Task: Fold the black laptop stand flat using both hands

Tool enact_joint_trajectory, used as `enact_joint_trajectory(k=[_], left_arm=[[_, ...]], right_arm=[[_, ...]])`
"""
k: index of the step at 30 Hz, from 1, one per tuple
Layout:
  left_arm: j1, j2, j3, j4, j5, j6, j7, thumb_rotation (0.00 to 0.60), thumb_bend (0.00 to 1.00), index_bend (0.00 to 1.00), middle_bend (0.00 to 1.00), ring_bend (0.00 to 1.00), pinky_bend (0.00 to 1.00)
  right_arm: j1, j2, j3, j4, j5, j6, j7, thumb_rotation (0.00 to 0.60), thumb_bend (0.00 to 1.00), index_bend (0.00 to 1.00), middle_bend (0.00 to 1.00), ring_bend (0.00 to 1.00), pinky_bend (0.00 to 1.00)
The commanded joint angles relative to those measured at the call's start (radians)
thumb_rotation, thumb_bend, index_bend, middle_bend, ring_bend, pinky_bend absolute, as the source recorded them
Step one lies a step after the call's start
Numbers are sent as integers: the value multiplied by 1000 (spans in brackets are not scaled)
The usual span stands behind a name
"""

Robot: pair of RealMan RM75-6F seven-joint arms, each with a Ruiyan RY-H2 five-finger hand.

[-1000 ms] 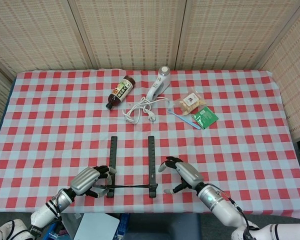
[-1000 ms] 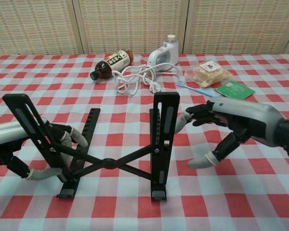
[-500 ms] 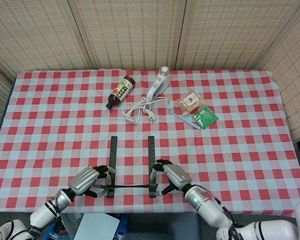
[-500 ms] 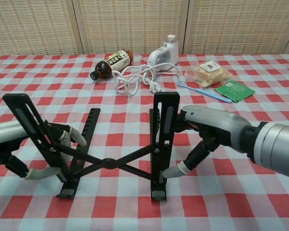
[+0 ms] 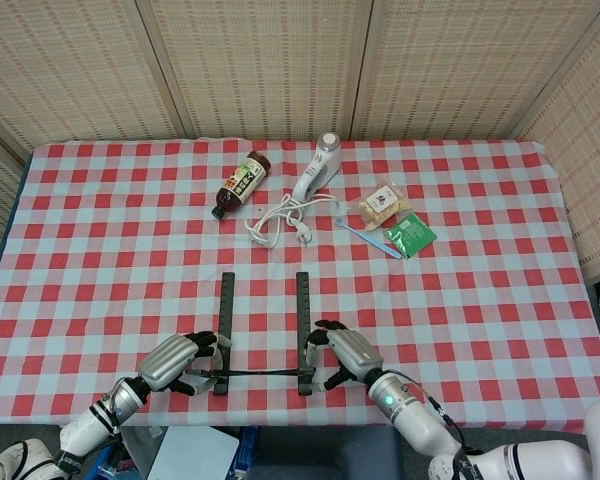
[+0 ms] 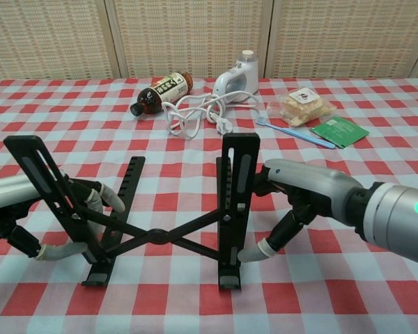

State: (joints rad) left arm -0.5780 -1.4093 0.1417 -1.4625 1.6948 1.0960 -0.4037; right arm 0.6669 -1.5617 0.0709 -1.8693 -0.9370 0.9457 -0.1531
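Note:
The black laptop stand [image 5: 261, 330] [image 6: 160, 235] stands unfolded near the table's front edge, with two rails, two raised arms and a crossed link between them. My left hand [image 5: 175, 362] [image 6: 66, 219] grips the stand's tilted left arm, fingers curled over it and thumb beneath. My right hand [image 5: 344, 352] [image 6: 303, 195] is at the upright right arm [image 6: 238, 188]. Its fingertips reach behind that arm, while the thumb [image 6: 261, 249] is spread below, its tip against the stand's right side.
At the back of the checkered table lie a brown bottle [image 5: 240, 183], a white appliance [image 5: 317, 166] with its coiled cord [image 5: 280, 222], a snack packet [image 5: 382, 203], a blue toothbrush [image 5: 370, 238] and a green packet [image 5: 411, 235].
My right hand has moved left from beside the stand until its fingers reach the right upright arm. My left hand and the stand have stayed put.

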Motion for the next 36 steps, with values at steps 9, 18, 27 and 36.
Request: enact_joint_trajectory(k=[9,18,27,36], left_arm=[[0,0,2,3,4,2,-6,600,351,483,239,202,318],[-2,1,2,3,6,3,-8,600,351,481,239,202,318],[-4,-2,2,7,6,1,-10,600,351,480,239,201,318],[-4,-3,3,12,5,2,-17,600,351,480,239,201,318]], right_arm=[[2,-20,7,19,14,-4,-18,600,184,562,336,85,71],[3,-29,7,24,20,-13,-25,600,234,573,340,87,71],[1,-32,10,26,18,-18,-22,600,265,581,345,87,71],[-1,-38,11,24,10,-20,-22,600,318,601,358,91,71]])
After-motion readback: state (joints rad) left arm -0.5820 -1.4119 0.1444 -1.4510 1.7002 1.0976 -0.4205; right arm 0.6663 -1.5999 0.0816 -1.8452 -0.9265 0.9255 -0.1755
